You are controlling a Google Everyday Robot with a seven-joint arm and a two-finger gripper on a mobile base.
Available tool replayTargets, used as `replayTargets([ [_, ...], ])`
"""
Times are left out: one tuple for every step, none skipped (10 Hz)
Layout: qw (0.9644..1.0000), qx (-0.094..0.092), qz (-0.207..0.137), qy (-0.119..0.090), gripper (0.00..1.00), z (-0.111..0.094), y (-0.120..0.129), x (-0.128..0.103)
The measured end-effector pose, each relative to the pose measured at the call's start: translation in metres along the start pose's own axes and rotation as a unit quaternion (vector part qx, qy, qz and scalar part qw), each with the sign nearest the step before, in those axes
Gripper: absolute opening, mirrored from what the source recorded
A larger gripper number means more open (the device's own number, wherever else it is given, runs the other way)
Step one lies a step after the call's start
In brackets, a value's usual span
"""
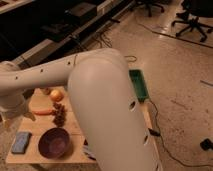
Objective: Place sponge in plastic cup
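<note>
The sponge [21, 142] is a flat blue-grey block lying at the front left corner of the wooden table [35, 155]. My arm sweeps across the view from the right, and its large white link covers the middle and right of the table. My gripper [15, 114] is at the far left edge of the view, above the table's left side and behind the sponge. The plastic cup is hidden behind the arm.
A dark purple bowl [54, 142] sits just right of the sponge. Behind it lie a red carrot-like item [44, 112], dark grapes [60, 116] and an orange fruit [56, 95]. A green tray [140, 85] is at the table's back right corner. Office chairs stand far back.
</note>
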Motion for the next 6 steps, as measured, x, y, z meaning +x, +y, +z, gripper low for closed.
replayTargets([
  [1.0000, 0.000, 0.001, -0.001, 0.65, -0.0003, -0.0013, -0.0004],
  [1.0000, -0.001, 0.000, 0.000, 0.65, -0.0001, 0.0001, -0.0003],
  [1.0000, -0.001, -0.001, 0.000, 0.65, 0.0002, 0.0011, -0.0001],
  [1.0000, -0.001, 0.000, 0.000, 0.65, 0.0002, 0.0009, -0.0002],
  [1.0000, -0.001, 0.000, -0.001, 0.65, 0.0001, 0.0009, -0.0003],
  [1.0000, -0.001, 0.000, 0.000, 0.65, 0.0002, 0.0010, -0.0003],
])
